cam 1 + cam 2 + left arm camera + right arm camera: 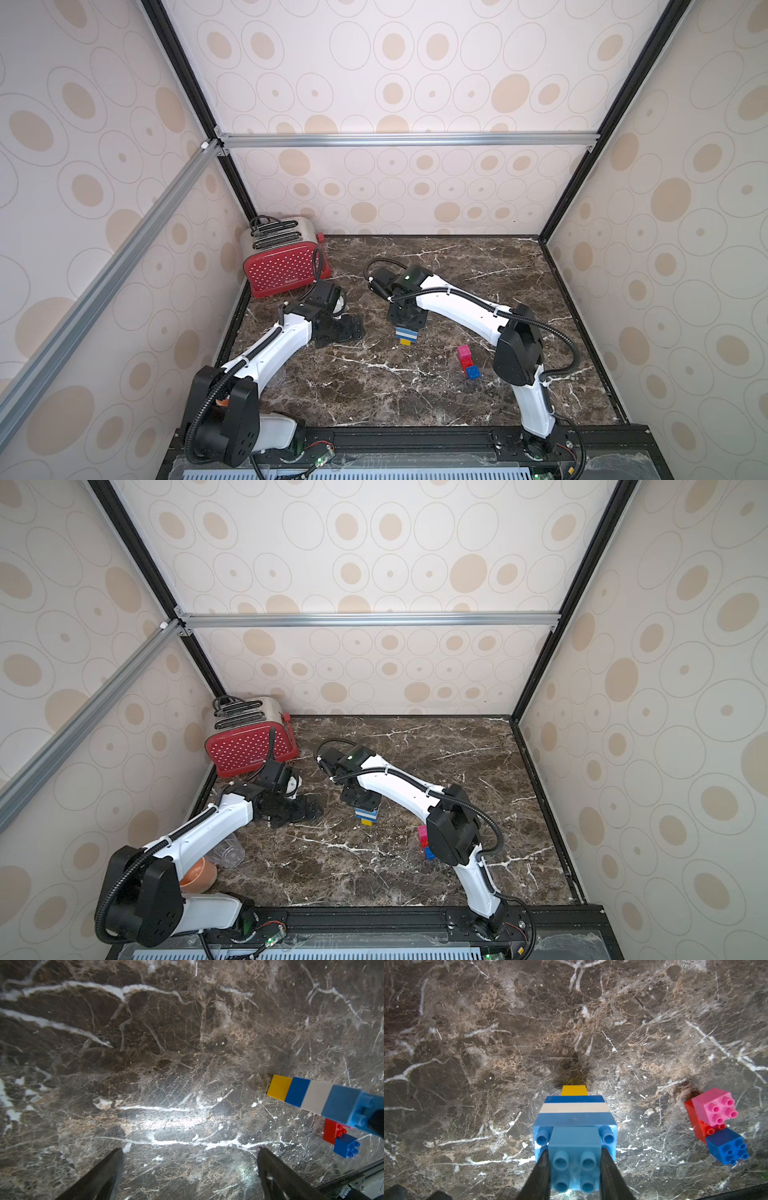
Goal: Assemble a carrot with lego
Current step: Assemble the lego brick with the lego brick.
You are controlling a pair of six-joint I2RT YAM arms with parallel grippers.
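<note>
The right gripper (575, 1157) is clamped on the small light-blue square brick (574, 1140) capping the half-built lego carrot (574, 1105), with 1 finger on each side of it. That stack stands upright on the dark brown marble tabletop (415, 395), roughly mid-table in both top views. From the bottom up it goes: small yellow brick (574, 1090) touching the marble, a wider dark blue one, a white one, a wide light-blue one, then the little square on top. The other 3 bricks are their own clump (467, 360) on the table off to the stack's right, near the right arm's elbow and well apart from the stack. It's a red bar (695, 1124) with a pink square brick (714, 1105) on 1 end and a dark blue square brick (729, 1147) at the other. The left gripper (191, 1149) is spread wide with nothing between its fingers, low over bare marble left of the stack. A red polka-dot toaster (282, 270) sits in the far left corner.
</note>
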